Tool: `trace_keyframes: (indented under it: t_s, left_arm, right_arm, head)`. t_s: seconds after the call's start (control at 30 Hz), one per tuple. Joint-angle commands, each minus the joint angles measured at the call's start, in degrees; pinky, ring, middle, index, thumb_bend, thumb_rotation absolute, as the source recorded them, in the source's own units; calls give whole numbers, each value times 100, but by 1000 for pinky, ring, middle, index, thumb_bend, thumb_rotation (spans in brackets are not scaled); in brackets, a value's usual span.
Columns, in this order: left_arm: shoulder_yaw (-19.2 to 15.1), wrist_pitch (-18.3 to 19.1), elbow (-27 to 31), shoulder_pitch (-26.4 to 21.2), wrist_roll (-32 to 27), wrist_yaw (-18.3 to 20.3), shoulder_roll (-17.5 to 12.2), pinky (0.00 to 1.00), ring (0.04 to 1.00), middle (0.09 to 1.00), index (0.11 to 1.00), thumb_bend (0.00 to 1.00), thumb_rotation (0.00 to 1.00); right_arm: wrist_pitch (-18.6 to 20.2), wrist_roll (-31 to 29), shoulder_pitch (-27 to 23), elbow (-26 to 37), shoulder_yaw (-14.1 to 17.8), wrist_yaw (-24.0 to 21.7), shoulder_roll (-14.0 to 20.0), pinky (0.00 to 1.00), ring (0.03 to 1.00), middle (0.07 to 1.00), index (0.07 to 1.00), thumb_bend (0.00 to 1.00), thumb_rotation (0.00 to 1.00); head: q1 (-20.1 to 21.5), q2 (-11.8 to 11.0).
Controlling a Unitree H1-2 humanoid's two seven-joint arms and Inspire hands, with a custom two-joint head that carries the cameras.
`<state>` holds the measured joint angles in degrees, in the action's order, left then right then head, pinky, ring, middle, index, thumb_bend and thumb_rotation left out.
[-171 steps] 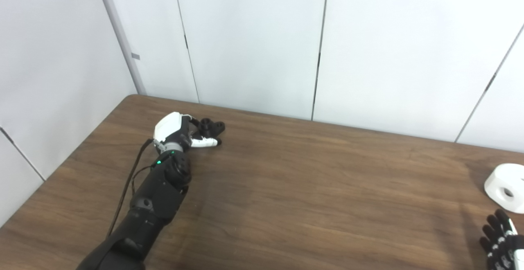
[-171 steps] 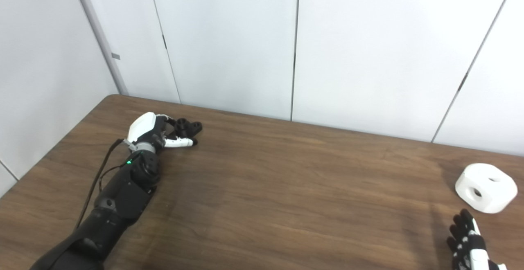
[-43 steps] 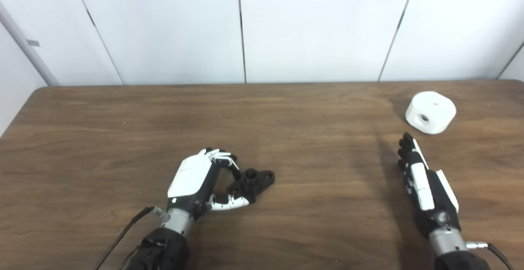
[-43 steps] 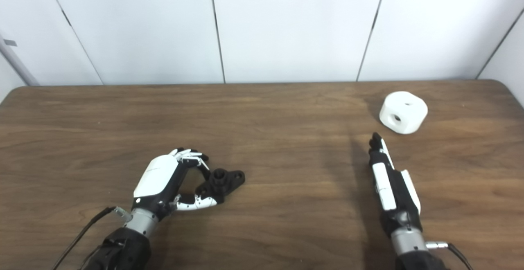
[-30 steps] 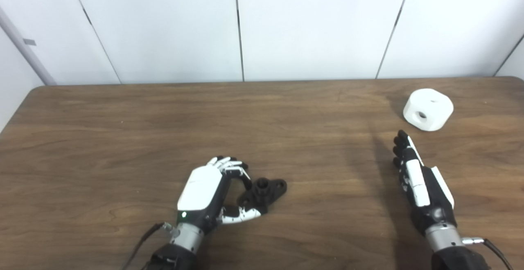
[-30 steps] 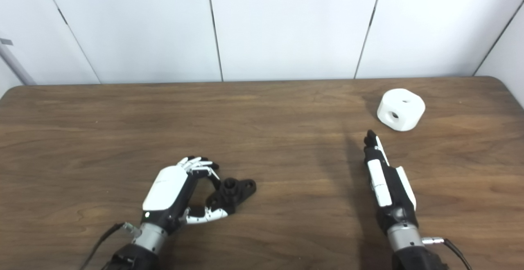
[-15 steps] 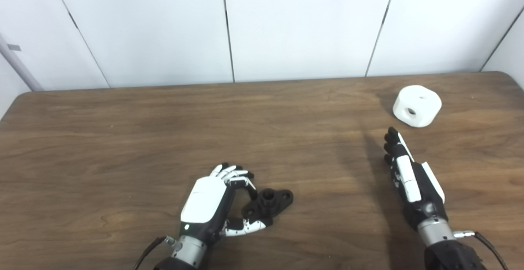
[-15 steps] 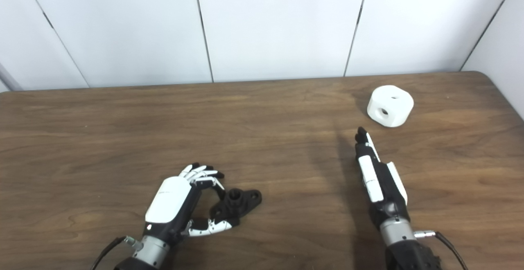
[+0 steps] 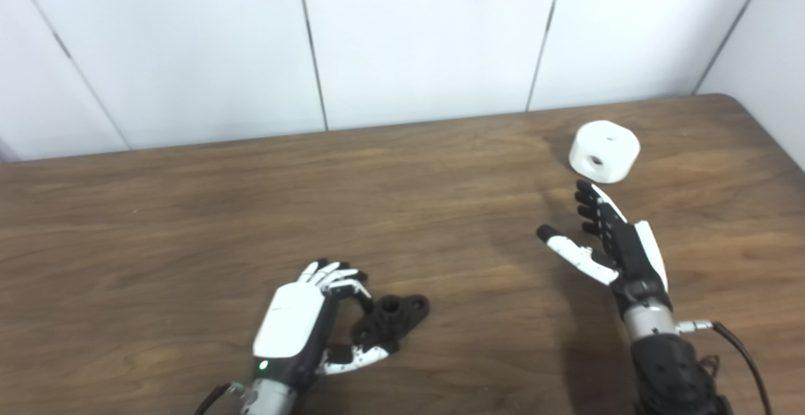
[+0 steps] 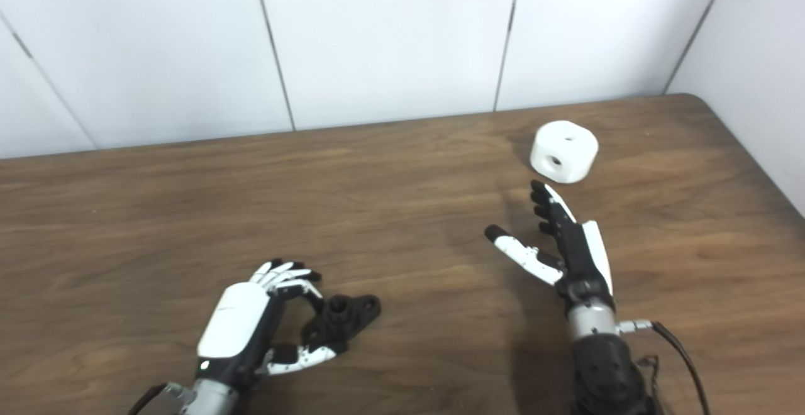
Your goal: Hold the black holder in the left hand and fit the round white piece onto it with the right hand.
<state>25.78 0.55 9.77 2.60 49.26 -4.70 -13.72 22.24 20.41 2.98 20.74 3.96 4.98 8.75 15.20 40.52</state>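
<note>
The left hand (image 9: 302, 324) is grasping the black holder (image 9: 393, 320), which is lying at 6 o'clock on the table (image 9: 157, 226), long axis pointing toward 2 o'clock. The right hand (image 9: 619, 245) is hovering empty, fingers spread, its fingertips just short of the round white piece (image 9: 604, 151) at 2 o'clock, whose side hole is facing 7 o'clock.

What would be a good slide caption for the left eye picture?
Left hand grips the black holder on the wooden table while the open right hand reaches toward the round white piece.
</note>
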Motion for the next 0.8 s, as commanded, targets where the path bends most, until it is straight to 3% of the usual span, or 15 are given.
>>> trace_keyframes:
  t_s: [0.0, 0.07, 0.33, 0.77]
  left_arm:
    - [28, -143, -135, 105, 75, 84, -110, 932, 851, 757, 485, 521, 45]
    - [-2, -187, -163, 103, 79, 72, -125, 921, 843, 752, 485, 521, 45]
    - [-155, -337, -221, 130, 42, 97, -178, 897, 823, 739, 485, 521, 44]
    - [-286, -416, -177, 129, -2, 286, -235, 869, 809, 735, 485, 520, 43]
  right_arm:
    - [-63, 209, -294, 166, 90, 95, 187, 876, 875, 862, 835, 786, 376]
    - [-12, 354, -420, 153, 118, 67, 315, 909, 887, 868, 815, 805, 348]
    - [281, 1162, -904, 149, 63, -25, 832, 867, 907, 899, 796, 818, 331]
    - [457, 1661, -1609, -282, 276, -304, 1143, 913, 982, 955, 794, 823, 278]
  head:
    - [64, -39]
    - [158, -81]
    - [608, -271]
    - [973, -407]
